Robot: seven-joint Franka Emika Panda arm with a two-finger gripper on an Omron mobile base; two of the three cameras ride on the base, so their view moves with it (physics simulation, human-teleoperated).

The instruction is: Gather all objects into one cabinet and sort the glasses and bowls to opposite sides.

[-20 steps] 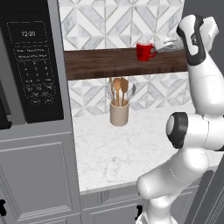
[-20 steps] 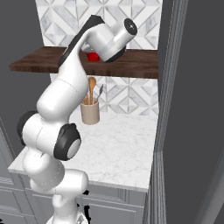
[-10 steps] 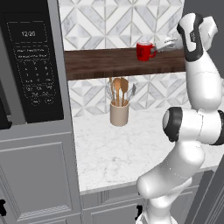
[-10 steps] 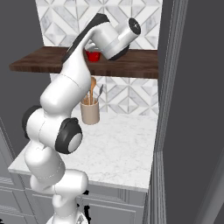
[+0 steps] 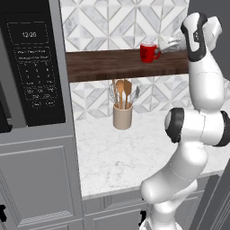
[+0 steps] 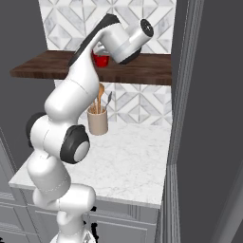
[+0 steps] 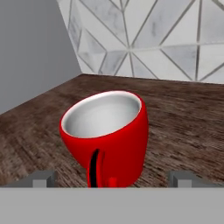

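In front of me a dark brown wooden shelf (image 5: 108, 65) runs along the tiled wall, and a glossy red cup (image 5: 148, 52) stands upright on it toward its right end, white inside, its side handle turned toward my hand camera. Below the shelf lies a white marbled surface (image 5: 130, 155), and a beige utensil holder (image 5: 122, 117) with wooden spoons stands on it near the wall, left of where the cup sits above.

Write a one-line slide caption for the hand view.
Open gripper facing a glossy red cup upright on the dark brown wooden shelf.
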